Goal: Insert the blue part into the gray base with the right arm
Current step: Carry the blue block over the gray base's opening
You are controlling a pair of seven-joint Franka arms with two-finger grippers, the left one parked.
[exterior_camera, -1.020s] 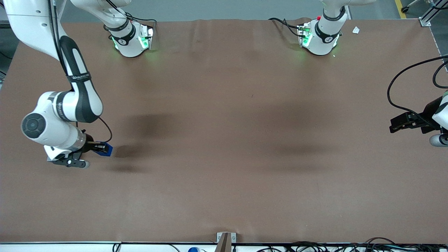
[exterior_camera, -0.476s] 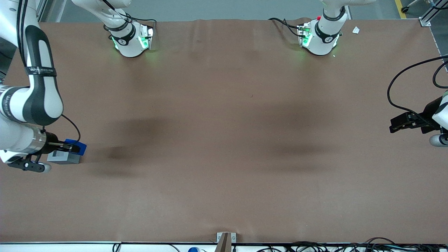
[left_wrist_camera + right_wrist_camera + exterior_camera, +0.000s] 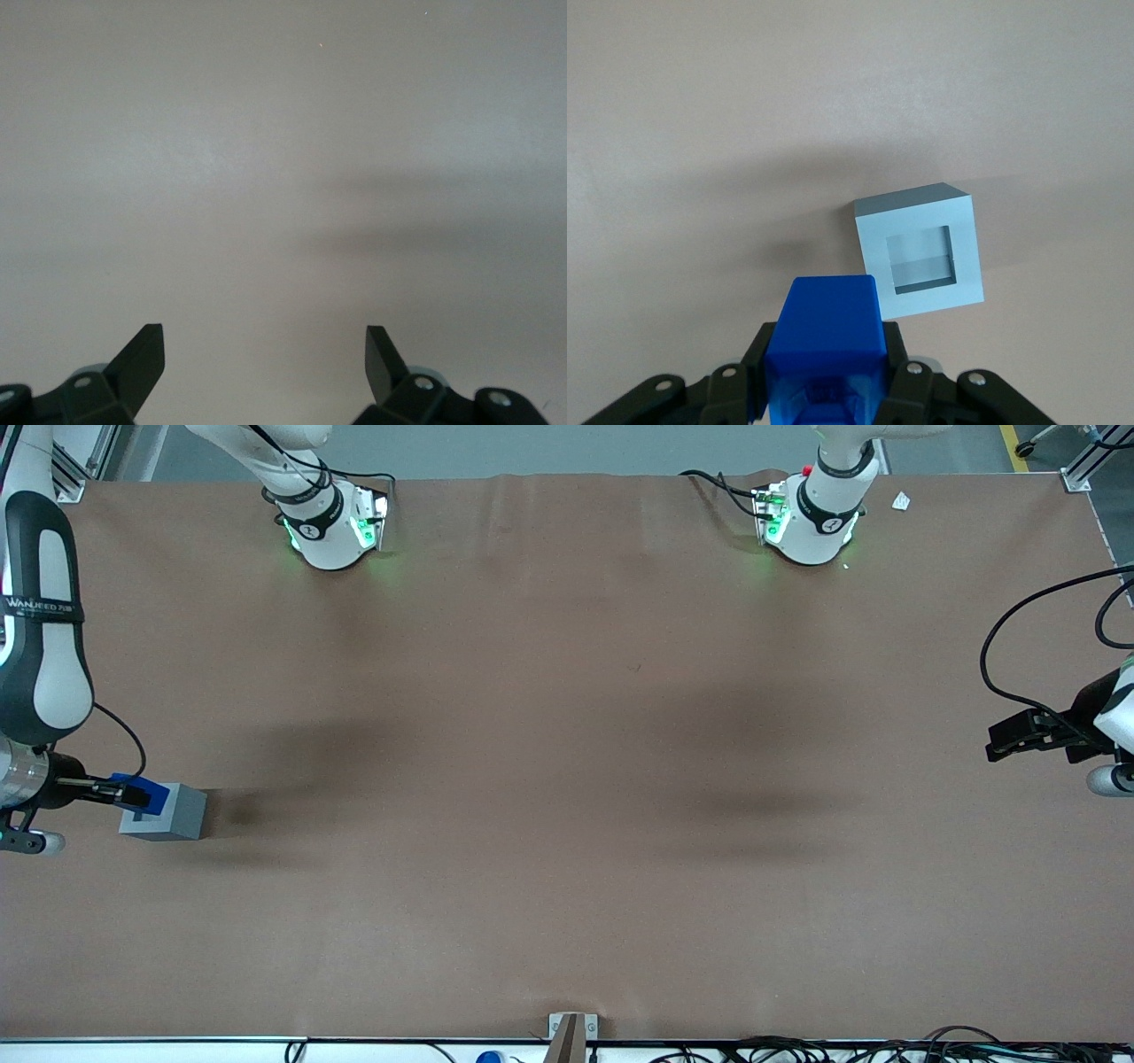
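Blue plastic block (image 3: 824, 341), stiff and light-looking, sits clamped by its sides in the black gripper (image 3: 824, 390), hovering near the pale gray recessed box (image 3: 921, 257) at the front view's left edge.

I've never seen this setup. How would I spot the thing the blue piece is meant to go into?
Look along the brown table toward the working arm's end, where the gripper holds the blue part over it. There sits the gray base, a light gray box. It is the only gray box on the table, and its top has a square recess, still empty.
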